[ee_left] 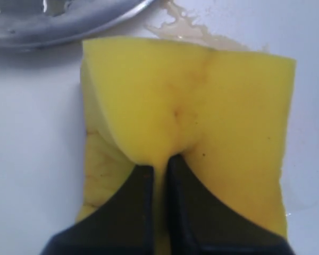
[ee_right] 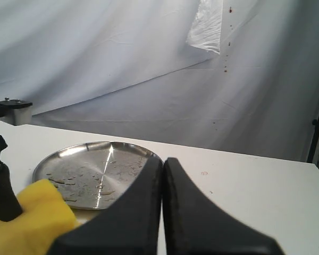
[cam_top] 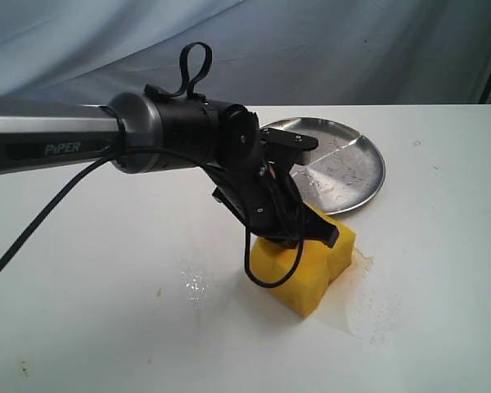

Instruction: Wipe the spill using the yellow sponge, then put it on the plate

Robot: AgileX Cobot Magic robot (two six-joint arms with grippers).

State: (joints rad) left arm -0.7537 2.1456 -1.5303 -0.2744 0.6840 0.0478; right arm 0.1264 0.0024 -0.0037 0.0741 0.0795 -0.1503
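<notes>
The yellow sponge rests on the white table, just in front of the plate. My left gripper is shut on the yellow sponge, pinching its foam into a deep crease. The pale orange-beige spill spreads beside and under the sponge on the side away from the arm. The silver plate lies behind, wet with droplets. My right gripper is shut on nothing, high over the table near the plate; the exterior view does not show it.
A small patch of clear droplets glistens on the table left of the sponge. A grey cloth backdrop hangs behind the table. A black cable trails from the left arm.
</notes>
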